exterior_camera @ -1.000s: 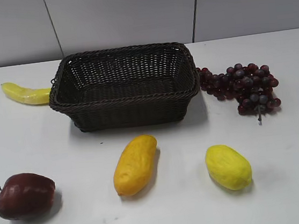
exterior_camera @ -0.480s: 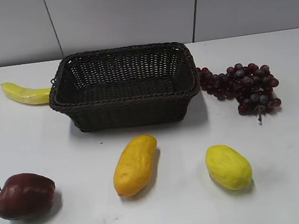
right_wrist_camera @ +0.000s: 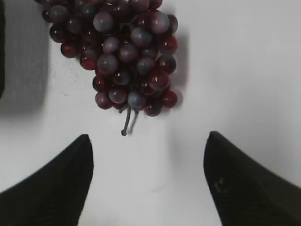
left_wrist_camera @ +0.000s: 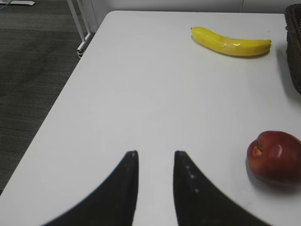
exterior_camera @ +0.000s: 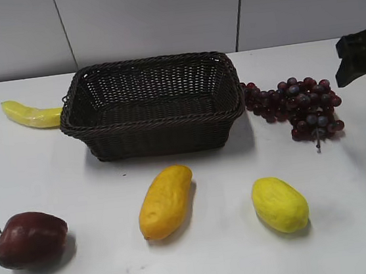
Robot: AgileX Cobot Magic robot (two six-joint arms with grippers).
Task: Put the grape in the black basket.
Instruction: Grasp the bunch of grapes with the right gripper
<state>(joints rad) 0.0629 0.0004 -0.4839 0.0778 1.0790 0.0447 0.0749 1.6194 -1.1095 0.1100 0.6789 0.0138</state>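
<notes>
The grape bunch [exterior_camera: 299,107] lies on the white table just right of the black basket [exterior_camera: 154,117], stem end toward the front. In the right wrist view the bunch [right_wrist_camera: 122,56] lies ahead of my right gripper [right_wrist_camera: 148,141], which is open wide and empty, its tips short of the stem. In the exterior view the right gripper [exterior_camera: 361,58] hangs in the air at the right edge, right of and above the bunch. My left gripper [left_wrist_camera: 155,155] is open a little and empty over bare table; it does not show in the exterior view. The basket is empty.
A banana [exterior_camera: 32,114] lies left of the basket. A dark red apple [exterior_camera: 30,239], an orange-yellow fruit [exterior_camera: 166,200] and a yellow fruit [exterior_camera: 280,203] lie in a row at the front. The left wrist view shows the table's left edge [left_wrist_camera: 70,84] and floor.
My right gripper has come into the exterior view at the right edge, moving in toward the grape. The fruits and basket have not moved.
</notes>
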